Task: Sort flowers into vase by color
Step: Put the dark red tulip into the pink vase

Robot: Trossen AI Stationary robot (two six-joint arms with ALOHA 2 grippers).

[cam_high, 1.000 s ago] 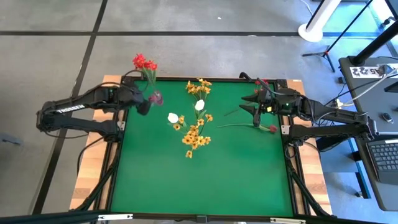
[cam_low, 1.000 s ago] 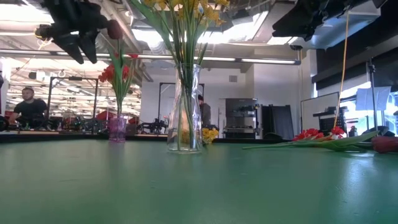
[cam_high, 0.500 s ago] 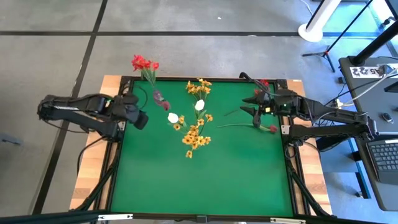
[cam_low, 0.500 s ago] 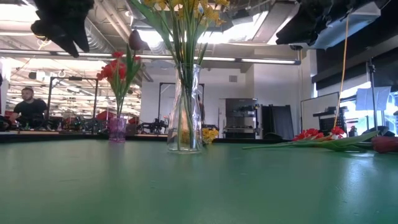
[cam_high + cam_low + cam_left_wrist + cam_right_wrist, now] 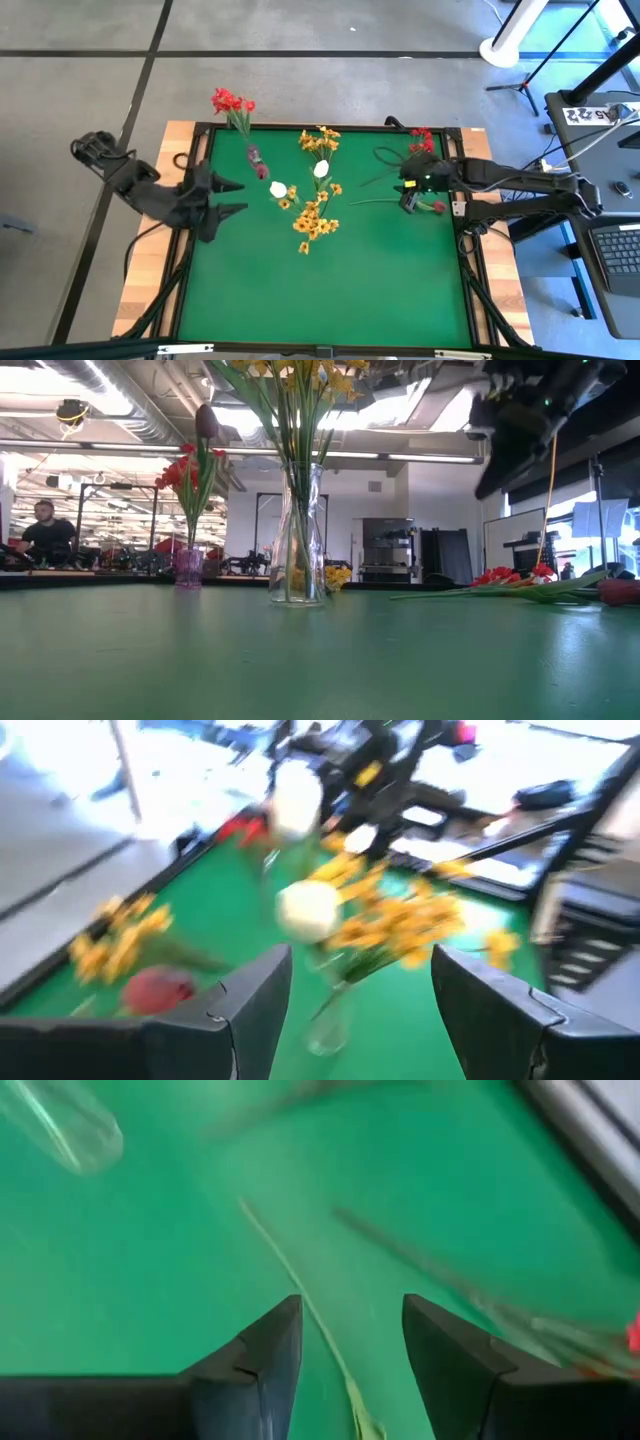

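A small pink vase (image 5: 188, 568) at the far left holds a red cluster (image 5: 232, 100) and a dark-red bud (image 5: 256, 159). A clear glass vase (image 5: 298, 540) mid-table holds yellow-orange clusters (image 5: 314, 222) and white buds (image 5: 278, 189). A dark-red bud (image 5: 437, 207) lies on the table's right on its long stem (image 5: 380, 202). Red clusters (image 5: 421, 138) lie beyond it. My left gripper (image 5: 240, 197) is open and empty near the table's left edge. My right gripper (image 5: 408, 192) is open above the lying stem (image 5: 300, 1310), one finger on either side of it.
The table has a green mat (image 5: 320, 290) with free room across its near half. The table frame's rails (image 5: 466, 250) run along both sides. A laptop (image 5: 620, 250) and stands sit off the right. People and benches show in the room behind (image 5: 40, 535).
My left gripper has drawn back from the pink vase toward the table's left and near edges, leaving the dark-red bud standing in that vase. My right gripper has moved down and slightly toward the near edge, over the lying stem.
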